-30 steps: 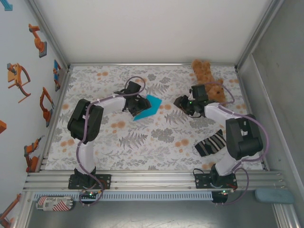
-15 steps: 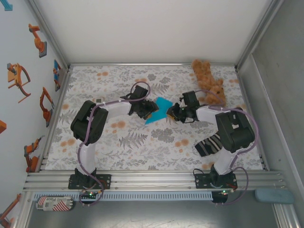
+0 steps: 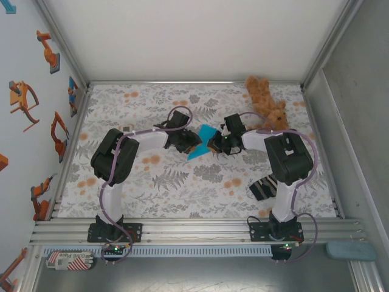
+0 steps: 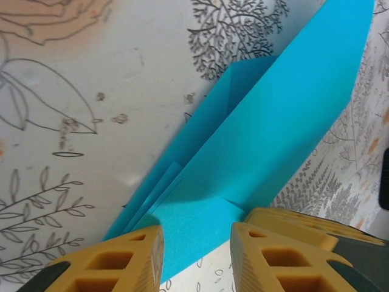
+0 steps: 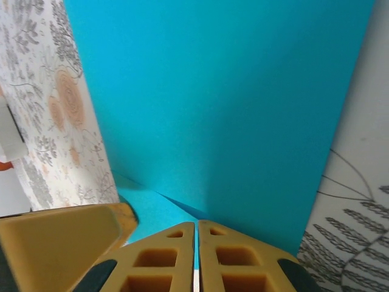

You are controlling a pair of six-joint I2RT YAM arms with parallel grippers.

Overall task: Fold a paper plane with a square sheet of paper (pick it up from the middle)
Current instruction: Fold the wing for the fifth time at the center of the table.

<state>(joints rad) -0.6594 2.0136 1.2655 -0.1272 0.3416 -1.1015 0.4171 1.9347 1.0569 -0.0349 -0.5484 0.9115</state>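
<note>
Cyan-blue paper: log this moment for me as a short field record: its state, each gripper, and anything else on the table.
paper: cyan-blue folded paper, creased into layered flaps, mid-table between both arms
left gripper: fingers apart, astride the paper's near corner
right gripper: fingers pressed together on the paper's edge
other items: brown teddy bear, far right corner; dark striped cloth, beside the right arm
surface: floral-patterned table

The sheet of paper is sitting between the left gripper and the right gripper, reaching into both sets of jaws. On the table, the teddy bear is lying behind and right of the right jaws, and the cloth before them, rightward.
</note>
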